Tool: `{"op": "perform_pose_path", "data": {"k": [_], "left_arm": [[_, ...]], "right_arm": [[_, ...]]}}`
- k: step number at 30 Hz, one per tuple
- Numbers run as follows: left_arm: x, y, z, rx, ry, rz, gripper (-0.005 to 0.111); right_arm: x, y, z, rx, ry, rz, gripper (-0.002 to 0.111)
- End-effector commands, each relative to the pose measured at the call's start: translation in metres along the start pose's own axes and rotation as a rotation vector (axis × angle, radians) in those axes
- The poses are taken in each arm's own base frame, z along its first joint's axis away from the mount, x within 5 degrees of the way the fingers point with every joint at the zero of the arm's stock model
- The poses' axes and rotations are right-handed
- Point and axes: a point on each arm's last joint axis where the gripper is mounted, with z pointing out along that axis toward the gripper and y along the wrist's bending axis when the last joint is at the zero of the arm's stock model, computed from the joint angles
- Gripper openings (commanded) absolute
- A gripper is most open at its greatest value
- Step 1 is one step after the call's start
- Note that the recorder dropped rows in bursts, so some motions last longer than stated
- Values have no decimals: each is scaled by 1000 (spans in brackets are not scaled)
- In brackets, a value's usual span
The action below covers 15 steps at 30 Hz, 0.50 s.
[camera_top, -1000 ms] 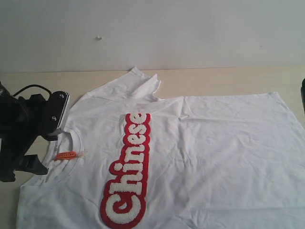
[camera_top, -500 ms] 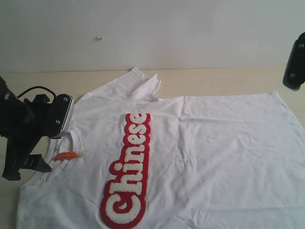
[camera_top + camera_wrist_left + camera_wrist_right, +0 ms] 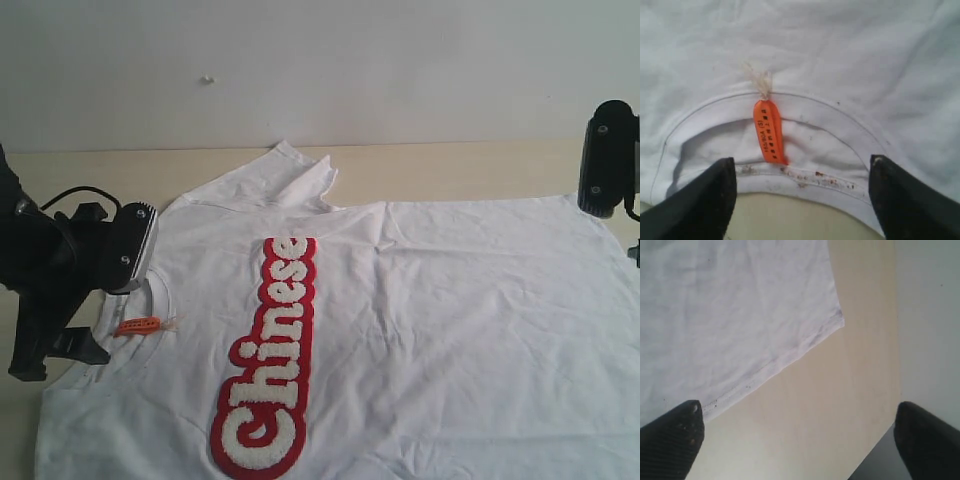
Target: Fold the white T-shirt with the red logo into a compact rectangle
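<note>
The white T-shirt (image 3: 430, 330) lies spread flat on the table, collar to the left and hem to the right. The red logo (image 3: 270, 355) with fluffy white letters runs across its chest. My left gripper (image 3: 105, 320) hovers open at the ribbed collar (image 3: 805, 172). In the left wrist view its fingers (image 3: 700, 205) stand wide on either side of the collar's edge, just short of the orange neck tag (image 3: 769, 132). My right gripper (image 3: 605, 190) hangs open by the hem's far corner (image 3: 839, 320). Only bare table lies between its fingers (image 3: 672, 437).
The beige table (image 3: 460, 165) runs back to a pale wall (image 3: 350, 70). One sleeve (image 3: 285, 175) lies partly folded at the far side. A black cable (image 3: 70, 190) loops behind the left arm. In the right wrist view the table's edge (image 3: 895, 390) is close.
The right gripper has come into view from the right and now sits by the hem's far corner. The left gripper has shifted slightly towards the collar. The shirt has not moved.
</note>
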Motion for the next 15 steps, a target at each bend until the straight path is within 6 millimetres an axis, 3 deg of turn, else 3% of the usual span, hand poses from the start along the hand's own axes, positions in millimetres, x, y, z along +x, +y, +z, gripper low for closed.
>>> {"op": "perform_pose_path", "data": {"k": [1, 7, 11, 15], "left_arm": [[0, 1, 1, -20, -2, 1, 71], [-2, 4, 1, -56, -18, -19, 71], [-2, 4, 1, -59, -18, -19, 71], [-3, 4, 1, -57, -30, -38, 71]], "right_arm": [[-1, -1, 0, 13, -6, -43, 99], [-1, 1, 2, -10, -4, -50, 99], [0, 6, 3, -27, -5, -197, 99], [-2, 0, 0, -15, -5, -206, 99]]}}
